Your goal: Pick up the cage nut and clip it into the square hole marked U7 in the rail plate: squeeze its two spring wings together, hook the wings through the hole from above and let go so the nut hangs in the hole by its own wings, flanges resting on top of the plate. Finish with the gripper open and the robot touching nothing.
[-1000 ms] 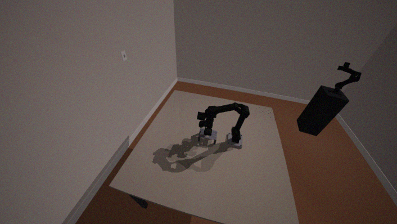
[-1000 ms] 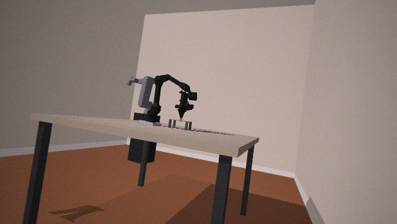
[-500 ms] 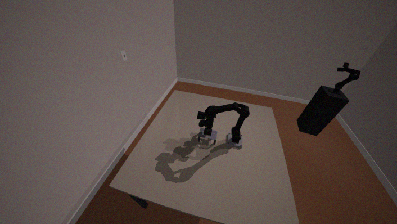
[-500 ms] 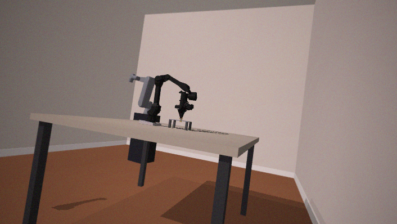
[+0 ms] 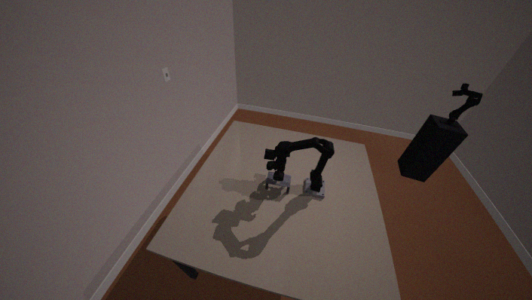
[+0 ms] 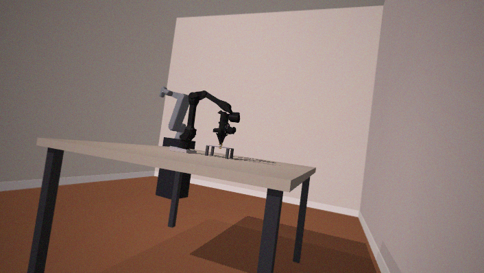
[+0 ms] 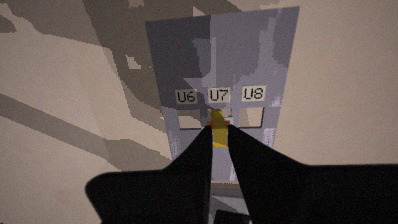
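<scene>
The gripper [image 5: 279, 177] [image 6: 221, 145] [image 7: 218, 130] is pointing down over the rail plate [image 5: 273, 176] [image 6: 224, 147] [image 7: 250, 55], its jaws closing on the yellow cage nut [image 6: 220, 147] [image 7: 220, 136], which is sitting between the fingertips. In the wrist view the nut is lying across the square hole marked U7, just below the U7 label [image 7: 219, 95], and is covering much of that opening; whether the wings are engaging the hole edges cannot be told. Orange parts are showing at the nut's sides, beside the fingertips. The U6 label [image 7: 186, 96] and the U8 label [image 7: 253, 93] are flanking the middle one, each standing above its own square hole, through which the pale table top is showing. The plate is resting on short dark legs on the table [image 5: 320, 234] [image 6: 137, 154]. The black arm [image 5: 316, 143] [image 6: 192, 113] is arching from its base [image 5: 321, 194] [image 6: 176, 149] to the plate. Shadows are falling across the plate and table. A second arm [image 5: 471, 103] [image 6: 178, 113] is standing on a dark pedestal [image 5: 431, 151] [image 6: 166, 183] beyond the table.
</scene>
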